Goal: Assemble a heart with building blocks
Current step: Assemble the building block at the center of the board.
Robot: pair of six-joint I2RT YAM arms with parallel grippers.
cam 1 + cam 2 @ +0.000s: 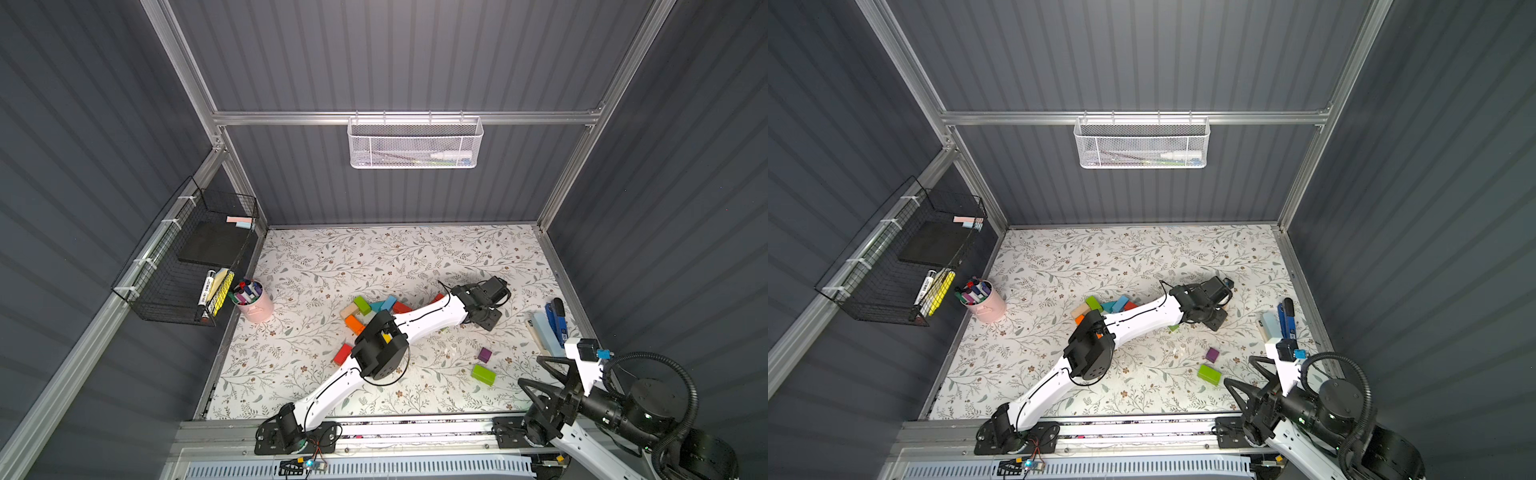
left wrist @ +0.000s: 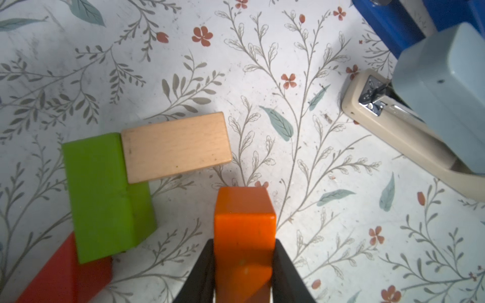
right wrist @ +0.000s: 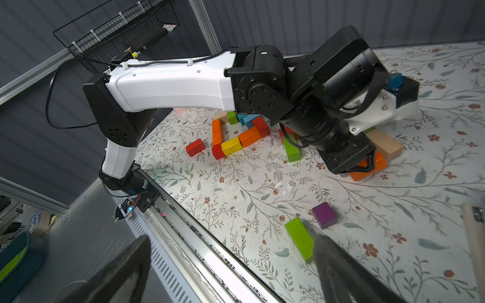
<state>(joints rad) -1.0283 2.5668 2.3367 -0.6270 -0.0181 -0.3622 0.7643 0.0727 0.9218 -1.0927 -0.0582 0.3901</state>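
The left gripper is hidden under its own wrist in both top views, right of centre frame. The left wrist view shows the grip: narrowly set jaws clamp a long orange block, near a tan block that touches a green block. Only the right wrist view shows the block outline, a V of orange, red and yellow bricks. From above, the left arm mostly covers it, just below centre frame. The right gripper, at lower right in a top view, has its jaws wide apart and holds nothing, near a loose green brick and a purple cube.
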